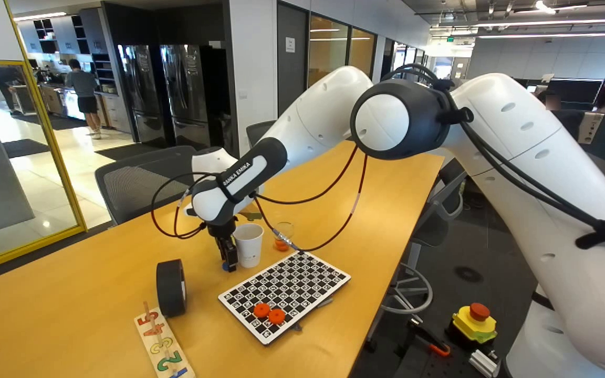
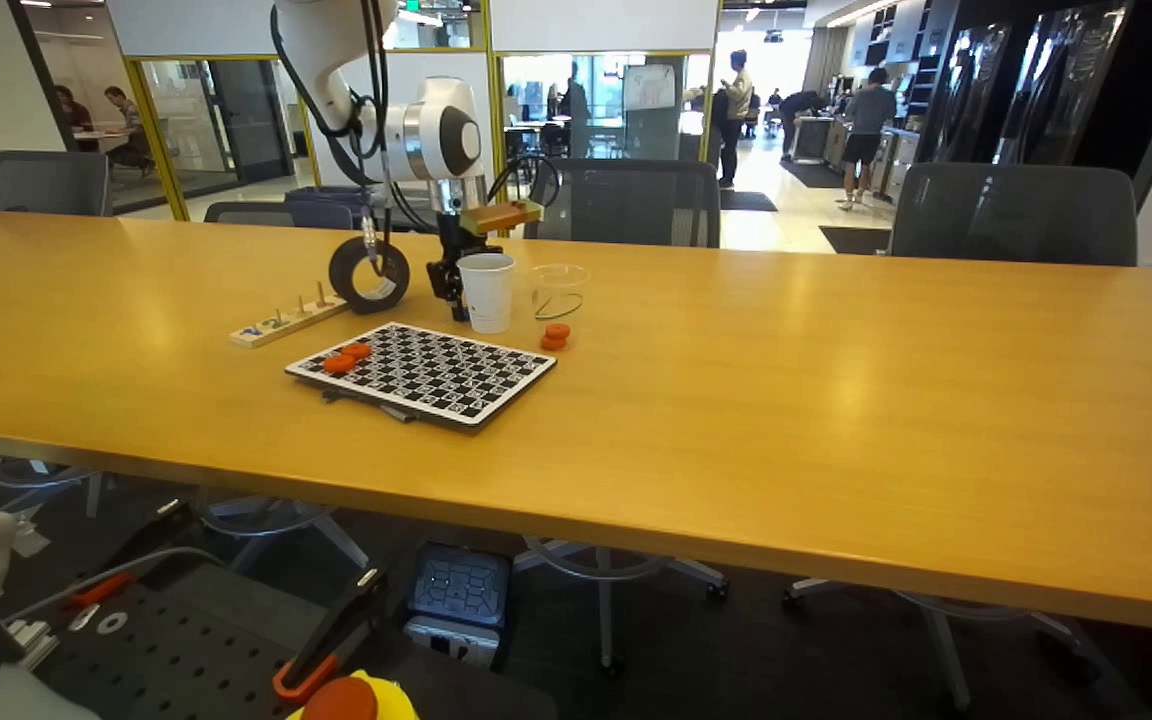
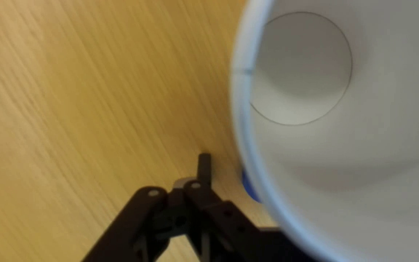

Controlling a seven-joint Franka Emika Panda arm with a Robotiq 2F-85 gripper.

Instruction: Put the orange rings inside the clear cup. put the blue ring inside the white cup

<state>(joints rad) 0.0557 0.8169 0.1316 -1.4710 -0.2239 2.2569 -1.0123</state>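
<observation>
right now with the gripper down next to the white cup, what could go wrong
Two risks. In an exterior view the gripper is close beside the white cup, so a small sideways bump could tip it. In the wrist view that cup hides part of the blue ring, so the grip is hard to judge and might miss the ring or push it away.

Checkered board [image 1: 294,283]: black and white squares, white border. Orange rings [image 1: 277,316] on the board: vivid orange-red; others of the same hue near the board. White cup [image 1: 250,247], beside the board: plain white, greyish inside. Clear cup [image 2: 562,280], near the board: colourless. Blue ring [image 3: 248,187]: deep blue. Pincer [image 1: 230,265]: black. Roll [image 1: 169,289]: black. Number strip [image 1: 164,344]: pale wood; red, orange, yellow, green, blue figures. Surface [image 3: 122,91]: honey-yellow, fine darker grain.
</observation>
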